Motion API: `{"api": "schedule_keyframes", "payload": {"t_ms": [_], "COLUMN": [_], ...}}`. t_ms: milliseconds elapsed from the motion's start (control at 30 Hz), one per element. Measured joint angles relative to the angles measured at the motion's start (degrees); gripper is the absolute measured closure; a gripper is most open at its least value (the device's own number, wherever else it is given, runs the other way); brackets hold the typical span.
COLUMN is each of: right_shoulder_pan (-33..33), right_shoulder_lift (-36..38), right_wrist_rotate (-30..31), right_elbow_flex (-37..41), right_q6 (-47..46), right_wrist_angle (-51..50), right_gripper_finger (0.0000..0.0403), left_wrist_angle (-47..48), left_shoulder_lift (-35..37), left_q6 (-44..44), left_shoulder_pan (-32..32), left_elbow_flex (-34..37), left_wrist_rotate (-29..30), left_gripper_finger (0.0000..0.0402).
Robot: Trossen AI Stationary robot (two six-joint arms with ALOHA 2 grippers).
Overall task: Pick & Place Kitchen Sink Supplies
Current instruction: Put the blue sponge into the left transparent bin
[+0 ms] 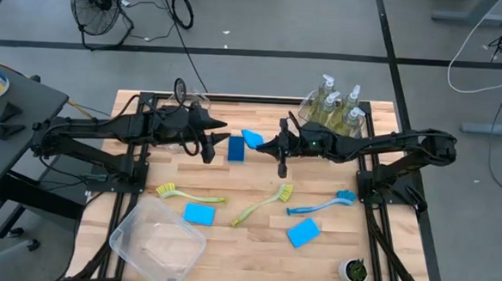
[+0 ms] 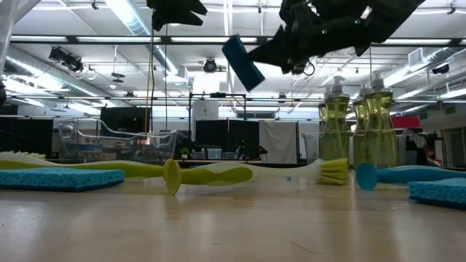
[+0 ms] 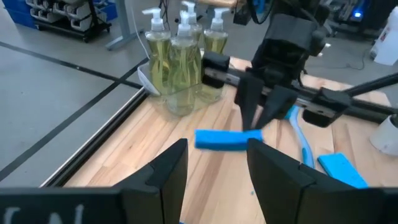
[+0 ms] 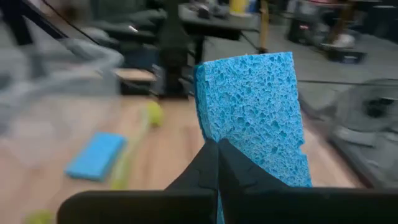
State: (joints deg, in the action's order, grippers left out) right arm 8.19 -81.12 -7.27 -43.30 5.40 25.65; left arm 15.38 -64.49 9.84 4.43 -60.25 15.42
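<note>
Above the tabletop's middle, we see the right gripper [image 1: 263, 144] pinching a blue sponge [image 1: 252, 139] aloft, the left gripper [image 1: 219, 145] half-open and empty beside it; four sponges, three brushes, four soap bottles counted.

We see a bare wooden table [image 1: 254, 244], its pale planks running side to side. A clear plastic bin [image 1: 157, 241] sits tilted at the near left corner, nothing in it that we can make out. At the far right another clear bin [image 1: 310, 105] stands by the edge. A small white pot with a green plant [image 1: 354, 271] stands at the near right corner. Beyond the table we spot a black floor fan [image 1: 99, 3] on grey floor, and black cables [image 1: 182, 10] looping beside it.
</note>
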Motion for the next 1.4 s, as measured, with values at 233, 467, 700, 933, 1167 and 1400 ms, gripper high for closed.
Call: {"api": "schedule_keyframes", "payload": {"t_ms": [233,467,700,933,1167,1400], "right_shoulder_pan": [1.21,3.69,6.39,7.63,7.72,7.72], "right_shoulder_lift": [0.00,0.00,0.02,0.08,0.09,0.09], "right_wrist_rotate": [-14.34,-26.07,-39.94,-44.71,-43.66,-41.59], "right_elbow_flex": [-3.89,-4.65,-4.67,-4.68,-4.69,-4.69], "right_q6": [-5.67,-10.89,-18.51,-26.46,-29.65,-30.41], "right_wrist_angle": [0.17,5.19,13.83,22.70,25.63,25.79], "right_gripper_finger": [0.0403,0.0403,0.0403,0.0403,0.0403,0.0403], "left_wrist_angle": [-7.20,-10.54,-11.29,-11.32,-11.40,-11.42], "left_shoulder_lift": [0.08,0.11,0.11,0.11,0.11,0.09], "left_q6": [-0.01,3.24,4.55,4.51,2.54,2.38], "left_shoulder_pan": [0.02,0.00,0.00,0.00,0.02,0.02], "left_elbow_flex": [0.00,0.00,0.00,0.00,0.00,0.00], "left_wrist_rotate": [-2.74,-10.23,-16.87,-21.68,-21.53,-21.50], "left_gripper_finger": [0.0230,0.0230,0.0230,0.0230,0.0230,0.0230]}}
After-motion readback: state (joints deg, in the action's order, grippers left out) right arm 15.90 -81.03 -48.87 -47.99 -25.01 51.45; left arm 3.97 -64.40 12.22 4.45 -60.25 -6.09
